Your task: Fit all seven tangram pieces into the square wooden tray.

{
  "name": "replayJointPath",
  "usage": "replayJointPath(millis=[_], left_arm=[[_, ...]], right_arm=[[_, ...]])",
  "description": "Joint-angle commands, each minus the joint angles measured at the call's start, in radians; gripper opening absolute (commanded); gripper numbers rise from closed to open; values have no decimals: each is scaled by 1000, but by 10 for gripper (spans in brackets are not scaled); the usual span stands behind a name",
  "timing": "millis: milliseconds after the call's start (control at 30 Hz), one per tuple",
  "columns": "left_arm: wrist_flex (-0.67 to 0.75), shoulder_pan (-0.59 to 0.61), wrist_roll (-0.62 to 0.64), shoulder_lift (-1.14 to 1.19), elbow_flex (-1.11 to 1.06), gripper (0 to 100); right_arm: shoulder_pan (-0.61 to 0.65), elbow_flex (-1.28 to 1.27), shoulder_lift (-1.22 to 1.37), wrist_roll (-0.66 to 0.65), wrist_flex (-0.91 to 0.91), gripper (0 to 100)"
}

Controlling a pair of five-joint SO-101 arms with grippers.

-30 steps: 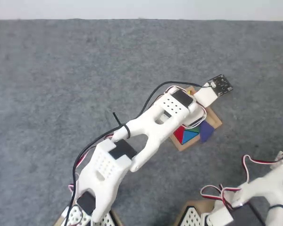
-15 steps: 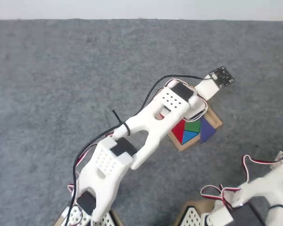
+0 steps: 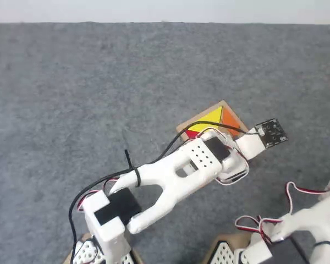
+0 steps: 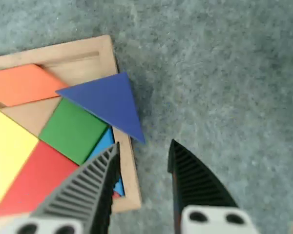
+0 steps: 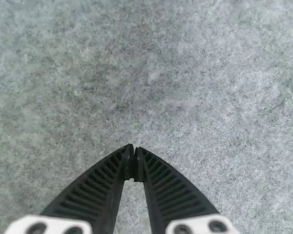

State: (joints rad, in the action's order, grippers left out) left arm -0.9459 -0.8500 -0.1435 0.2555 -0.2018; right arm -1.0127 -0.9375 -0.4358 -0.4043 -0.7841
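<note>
Table (image 3: 71, 82) has a grey felt-like cover, plain, running to a pale wall at the far side. Square wooden tray (image 3: 201, 116) lies flat on it, right of centre, turned corner-on like a diamond. Blue triangle (image 4: 105, 100) lies across the tray's rim, with one tip out over the grey cover; can't tell if the tip touches the cover. Two arm bases (image 3: 99, 256) stand at the near edge, side by side.

A grey, felt-like covering (image 3: 71, 82) spreads across the table, its nap mottled under soft, even light. Along the far edge runs a pale, plain wall (image 3: 154, 11).
</note>
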Motion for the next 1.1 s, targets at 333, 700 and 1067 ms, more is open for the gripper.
replayJointPath(millis=[333, 700, 1067], left_arm=[[58, 78, -14, 132, 97, 160], [61, 86, -15, 166, 148, 160], [60, 109, -15, 167, 216, 160]], right_arm=[[-81, 14, -42, -11, 4, 9], [-81, 12, -42, -12, 2, 9], [-54, 8, -42, -12, 1, 9]])
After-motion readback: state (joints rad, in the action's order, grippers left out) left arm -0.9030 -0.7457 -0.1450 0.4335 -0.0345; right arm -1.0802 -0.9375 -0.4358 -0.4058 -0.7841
